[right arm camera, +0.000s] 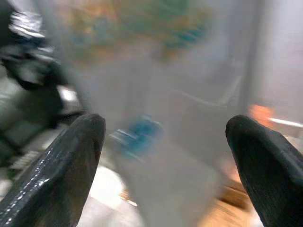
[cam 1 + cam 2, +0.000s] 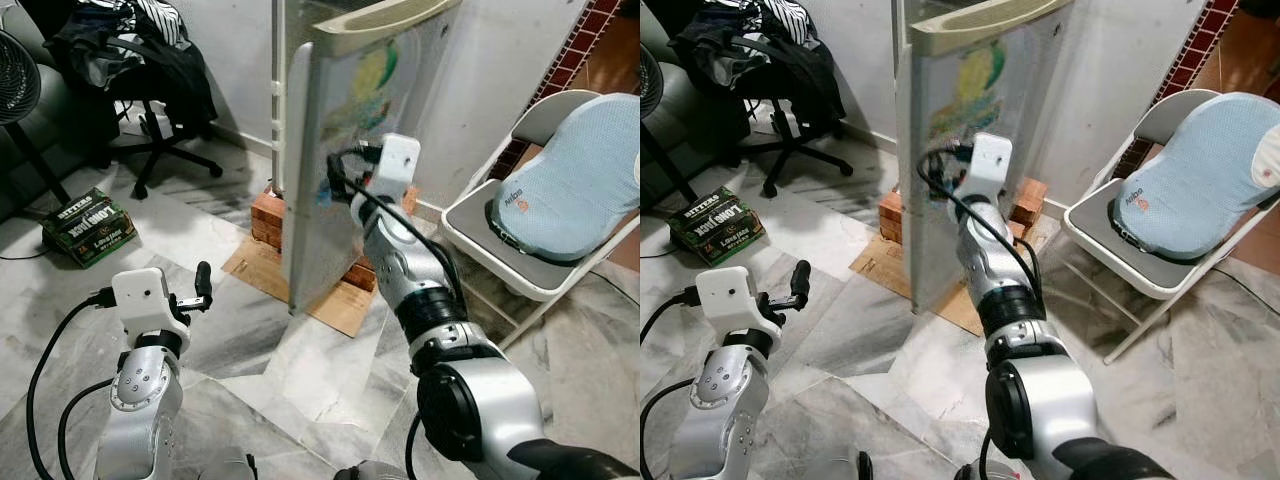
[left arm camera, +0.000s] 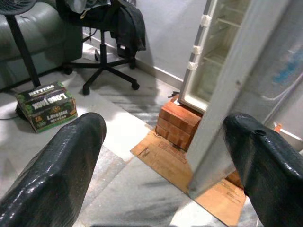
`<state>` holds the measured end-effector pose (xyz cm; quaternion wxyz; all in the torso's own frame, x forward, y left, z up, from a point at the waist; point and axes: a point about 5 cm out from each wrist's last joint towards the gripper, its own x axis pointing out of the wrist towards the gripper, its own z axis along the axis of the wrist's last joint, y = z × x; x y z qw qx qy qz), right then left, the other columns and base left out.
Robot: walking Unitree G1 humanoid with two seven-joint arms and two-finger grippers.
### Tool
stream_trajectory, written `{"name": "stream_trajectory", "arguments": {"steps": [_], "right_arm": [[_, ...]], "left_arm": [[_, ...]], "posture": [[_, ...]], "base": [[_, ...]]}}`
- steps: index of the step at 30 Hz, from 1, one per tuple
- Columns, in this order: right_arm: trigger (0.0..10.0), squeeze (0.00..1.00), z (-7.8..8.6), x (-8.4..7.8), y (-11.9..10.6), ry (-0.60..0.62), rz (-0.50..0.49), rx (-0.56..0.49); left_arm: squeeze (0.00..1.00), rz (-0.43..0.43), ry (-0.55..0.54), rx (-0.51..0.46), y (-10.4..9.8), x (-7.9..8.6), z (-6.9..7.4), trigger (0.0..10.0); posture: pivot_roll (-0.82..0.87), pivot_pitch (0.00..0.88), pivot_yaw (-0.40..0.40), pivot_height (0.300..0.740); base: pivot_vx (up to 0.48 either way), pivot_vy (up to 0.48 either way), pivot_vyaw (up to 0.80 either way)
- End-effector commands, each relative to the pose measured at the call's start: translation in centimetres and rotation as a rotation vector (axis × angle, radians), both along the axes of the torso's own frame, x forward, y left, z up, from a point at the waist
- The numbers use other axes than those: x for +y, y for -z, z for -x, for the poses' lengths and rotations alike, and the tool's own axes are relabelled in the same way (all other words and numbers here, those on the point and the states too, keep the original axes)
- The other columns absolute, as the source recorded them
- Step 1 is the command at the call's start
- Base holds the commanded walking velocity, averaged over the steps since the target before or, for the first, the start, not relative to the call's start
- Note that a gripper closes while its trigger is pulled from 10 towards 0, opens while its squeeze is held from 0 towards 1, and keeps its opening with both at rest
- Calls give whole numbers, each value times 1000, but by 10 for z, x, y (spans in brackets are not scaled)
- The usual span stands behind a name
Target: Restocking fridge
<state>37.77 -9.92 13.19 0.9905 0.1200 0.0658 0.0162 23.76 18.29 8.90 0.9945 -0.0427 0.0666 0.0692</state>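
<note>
Meanwhile, the fridge door [image 2: 345,150] is being pressed on its outer face by the right gripper [image 1: 163,142], fingers spread wide and empty, apparently to swing it; the left gripper [image 3: 163,151] is being held low, likewise open and empty.

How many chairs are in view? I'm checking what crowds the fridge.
2. An office chair draped with clothes stands at the far left; a white folding chair holding a blue cushion stands to the right of the fridge.

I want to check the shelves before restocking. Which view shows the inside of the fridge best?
The left wrist view: past the open door, the fridge interior shows pale shelves. Both eye views show mostly the door's decorated outside; the right wrist view shows it blurred.
</note>
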Motion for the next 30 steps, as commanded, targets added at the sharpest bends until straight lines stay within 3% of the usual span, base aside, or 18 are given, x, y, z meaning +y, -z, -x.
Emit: {"name": "stream_trajectory", "arguments": {"steps": [1, 6, 10, 13, 18, 19, 22, 25, 30], "right_arm": [[10000, 0, 3, -25, 1, 42, 43, -25], [10000, 0, 17, -47, 13, 48, 127, -53], [10000, 0, 26, -49, 25, 19, 155, -67], [10000, 0, 32, -45, 41, 14, 134, -19], [10000, 0, 33, -32, 35, -20, 147, -53], [10000, 0, 30, -32, 30, -5, 165, -67], [10000, 0, 27, -42, 27, -7, 199, -41], [10000, 0, 35, -54, 20, -34, 252, -112], [10000, 0, 41, -62, 20, 7, 255, -113]], "left_arm": [[0, -6, -7, 9, 1, 1, 1, 10000], [0, 30, 17, 3, 0, -3, -3, 10000], [0, 45, 25, 0, 0, -7, -8, 10000], [0, 53, 29, 9, 3, -9, -12, 10000], [0, 61, 41, 10, 4, -8, -14, 10000], [0, 41, 46, -19, -4, -6, -17, 10000], [0, 3, 24, -62, -17, 2, -21, 10000], [0, -18, 13, -85, -24, 7, -19, 10000], [0, -34, 17, -77, -22, 4, -16, 10000]], "posture": [[84, 26, -74, 740], [78, 19, -67, 740], [85, 21, -55, 740], [92, 21, -44, 740], [92, 16, -36, 740], [98, 22, -38, 740], [97, 40, -41, 740], [70, 62, -46, 740], [44, 53, -42, 740]], "base": [[0, 0, 0], [0, 0, 0], [0, 0, 0], [0, 0, 0], [0, 0, 0], [0, 0, 0], [0, 0, 0], [0, 0, 0], [0, 0, 0]]}}
